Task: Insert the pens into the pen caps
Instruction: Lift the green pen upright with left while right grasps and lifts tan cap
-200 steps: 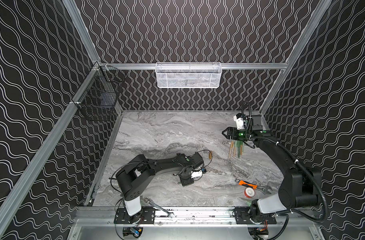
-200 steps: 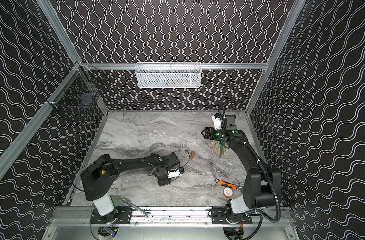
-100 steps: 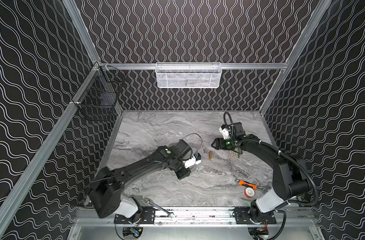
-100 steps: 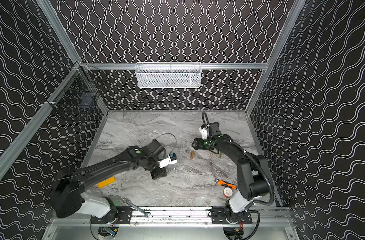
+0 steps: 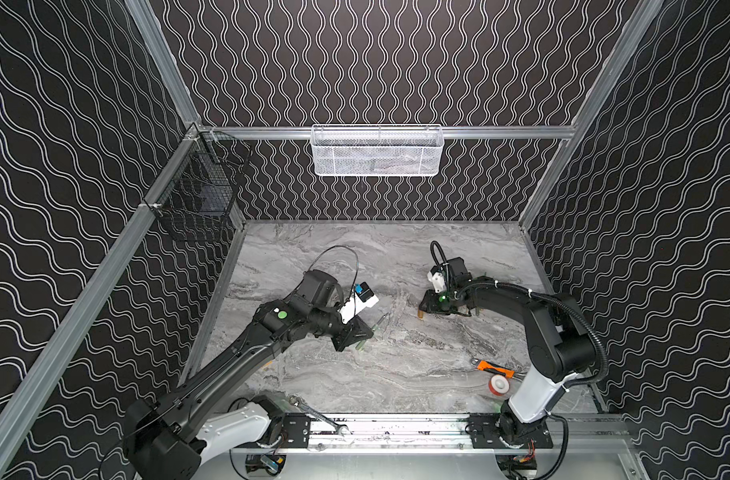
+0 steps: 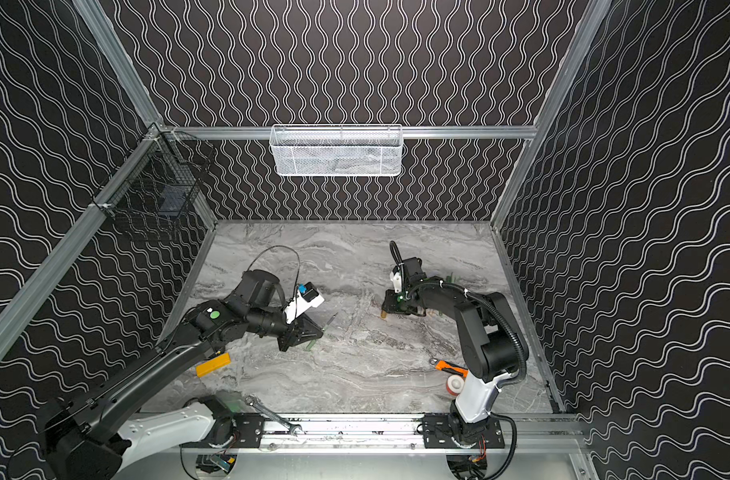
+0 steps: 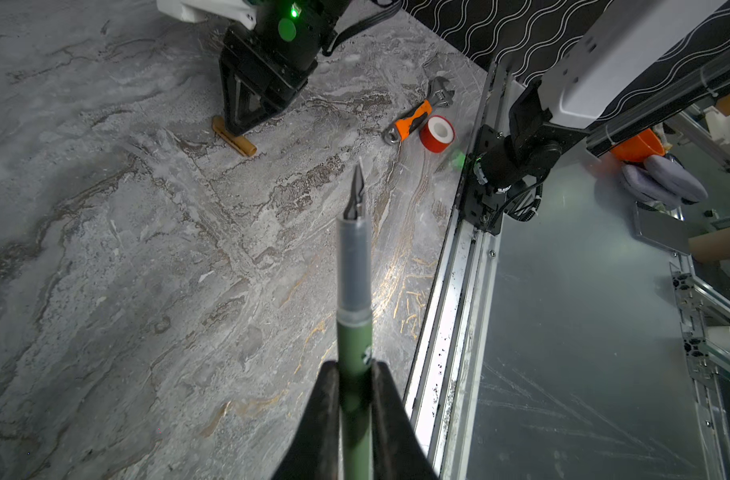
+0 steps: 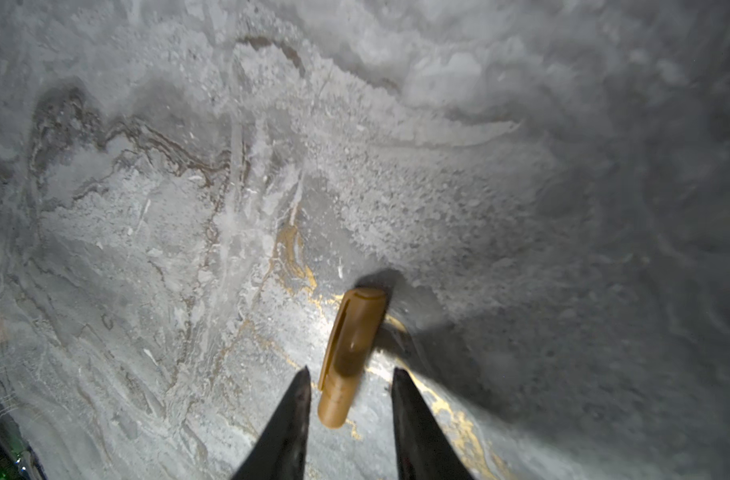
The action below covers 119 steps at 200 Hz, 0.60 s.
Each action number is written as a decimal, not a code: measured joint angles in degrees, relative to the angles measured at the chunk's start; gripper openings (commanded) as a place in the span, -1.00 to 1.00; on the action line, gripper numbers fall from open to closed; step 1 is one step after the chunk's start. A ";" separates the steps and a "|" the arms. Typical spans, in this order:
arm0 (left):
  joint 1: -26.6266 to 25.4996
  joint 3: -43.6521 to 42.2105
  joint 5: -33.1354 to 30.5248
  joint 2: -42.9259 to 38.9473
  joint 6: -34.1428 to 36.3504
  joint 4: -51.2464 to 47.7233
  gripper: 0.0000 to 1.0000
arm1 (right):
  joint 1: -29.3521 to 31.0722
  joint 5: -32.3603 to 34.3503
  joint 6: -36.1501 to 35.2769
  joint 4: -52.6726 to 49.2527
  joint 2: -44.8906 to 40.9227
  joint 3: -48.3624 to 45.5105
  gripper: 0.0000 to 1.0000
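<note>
Evidently early: left gripper (image 7: pixel 355 370) pinches a green pen (image 7: pixel 355 266), nib bare, at mid-frame in both top views; right gripper (image 8: pixel 351 370), jaws spread, straddles the tan pen cap (image 8: pixel 352 345) lying right of centre on the table (image 8: pixel 147 208), insertion pending.

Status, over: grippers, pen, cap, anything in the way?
Left gripper shut on green pen, nib bare. Right gripper open astride tan cap lying on table. Wrench and tape lie aside, not between.

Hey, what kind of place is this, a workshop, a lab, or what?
Probably a robotics lab test cell: a left arm and right arm bolted to a base rail, a marble-look tabletop boxed in by wavy-patterned walls, and a mesh basket hung on the frame.
</note>
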 measured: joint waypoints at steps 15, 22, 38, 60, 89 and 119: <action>0.31 0.00 1.11 0.24 0.00 0.63 -0.70 | 0.52 0.13 0.59 0.15 0.48 -0.04 -0.30; 0.42 0.02 1.64 0.46 0.00 0.83 -0.70 | 0.74 0.13 0.61 0.35 0.79 0.02 -0.31; 0.59 0.13 2.21 0.92 0.00 0.87 -0.70 | 1.20 0.20 0.85 0.59 1.75 0.37 -0.37; 0.63 0.15 2.93 0.76 0.00 0.87 -0.70 | 1.31 0.09 1.03 1.81 2.97 1.05 -0.50; 0.68 0.13 3.37 0.26 -0.66 0.92 -0.70 | 1.31 0.11 1.07 2.97 3.82 1.38 -0.68; 0.68 0.13 3.37 0.70 -0.66 0.92 -0.70 | 1.42 0.09 1.09 3.32 3.98 1.55 -0.79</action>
